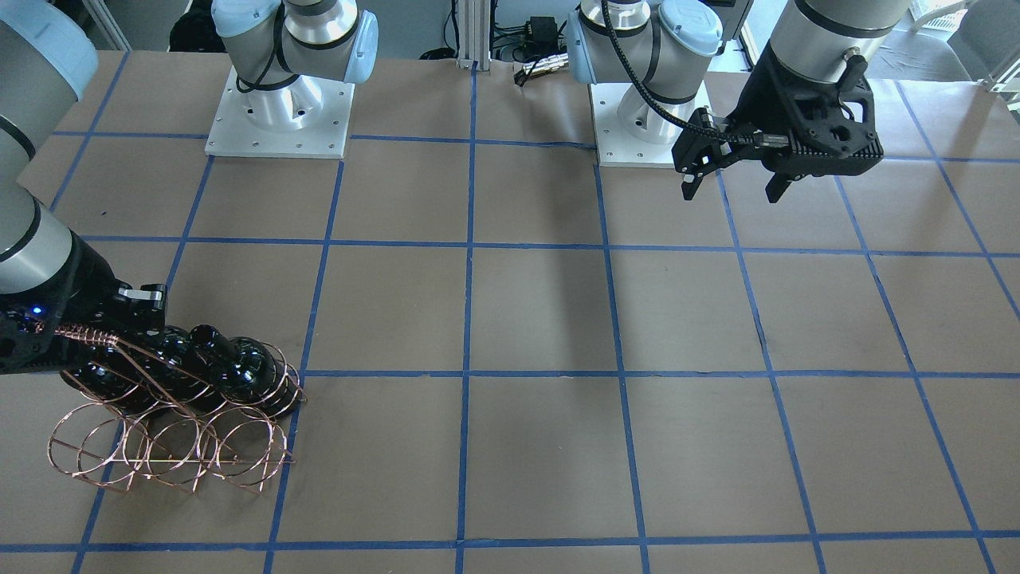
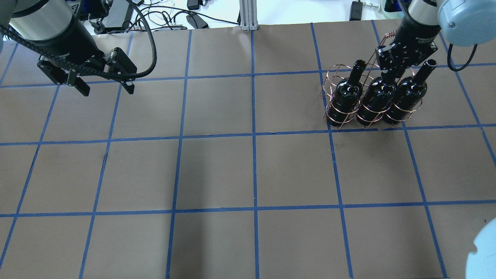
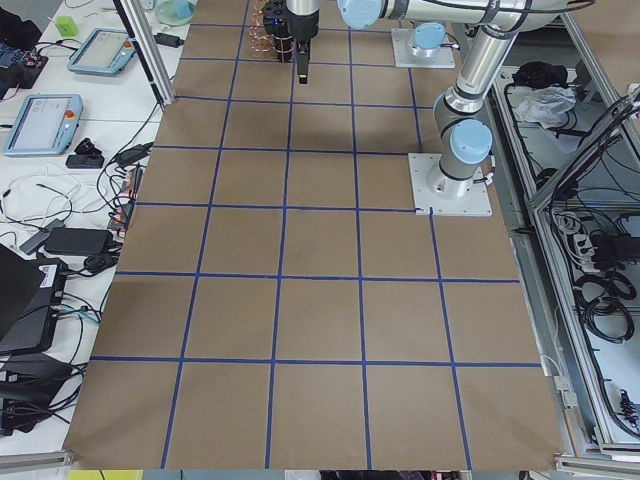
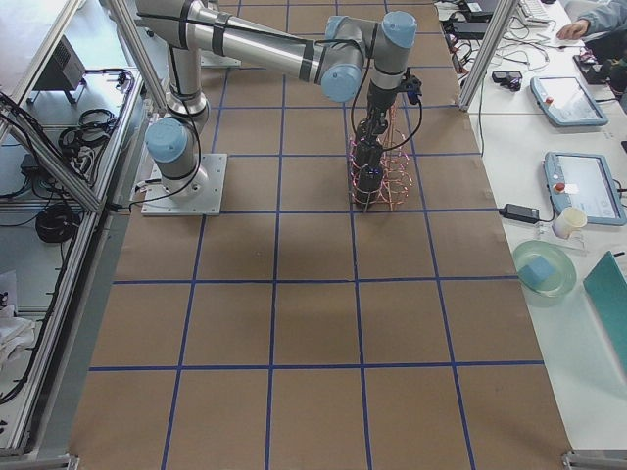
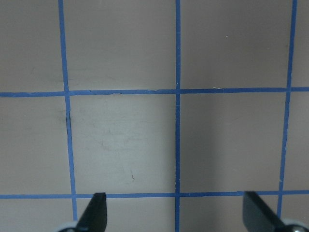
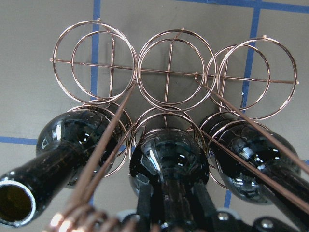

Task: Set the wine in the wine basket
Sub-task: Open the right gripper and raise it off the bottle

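The rose-copper wire wine basket [image 2: 332,75] stands at the far right of the table, and it also shows in the front view [image 1: 167,458]. Three glossy black wine bottles stand upright in its row nearest the robot. My right gripper [image 2: 389,73] is over the middle bottle [image 2: 378,100]. In the right wrist view its fingers [image 6: 144,203] press both sides of that bottle's neck [image 6: 169,159]. The other row of rings [image 6: 169,72] holds nothing. My left gripper [image 2: 108,90] hangs open and empty above bare table at the far left, fingertips [image 5: 99,212] wide apart.
The other two bottles [image 2: 347,95] [image 2: 409,93] flank the held one closely. The basket's coiled handle [image 6: 77,217] rises beside my right gripper. Cables and power bricks [image 2: 162,15] and a metal post [image 2: 248,13] line the far edge. The arm bases [image 1: 279,112] [image 1: 645,119] stand on the robot's side.
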